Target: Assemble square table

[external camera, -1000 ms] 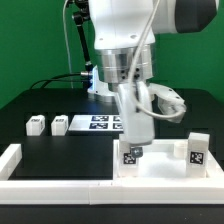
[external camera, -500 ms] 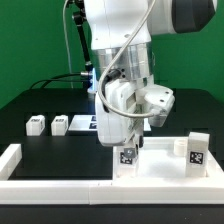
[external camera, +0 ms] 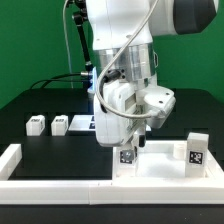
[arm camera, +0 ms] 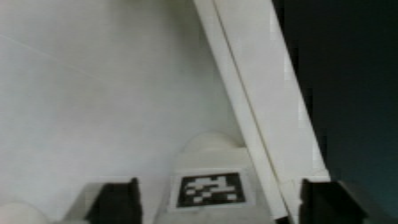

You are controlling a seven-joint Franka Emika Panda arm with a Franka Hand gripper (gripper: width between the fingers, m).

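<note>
The square table's white slab lies at the front of the exterior view's right. Two tagged legs stand upright on it, one at its left corner and one at its right corner. My gripper hangs straight over the left leg, open. In the wrist view that leg's tag sits between the two dark fingers, with a gap on each side, and the slab fills the left and middle of the picture behind it. Two loose legs lie at the left.
The marker board lies flat behind the arm, partly hidden by it. A long white border rail runs along the front and turns up at the left end. Black cables trail at the back left.
The wrist turned over the left leg in the first half second. Since then the fingers have stayed open around the leg, which stays upright in the slab's corner.
</note>
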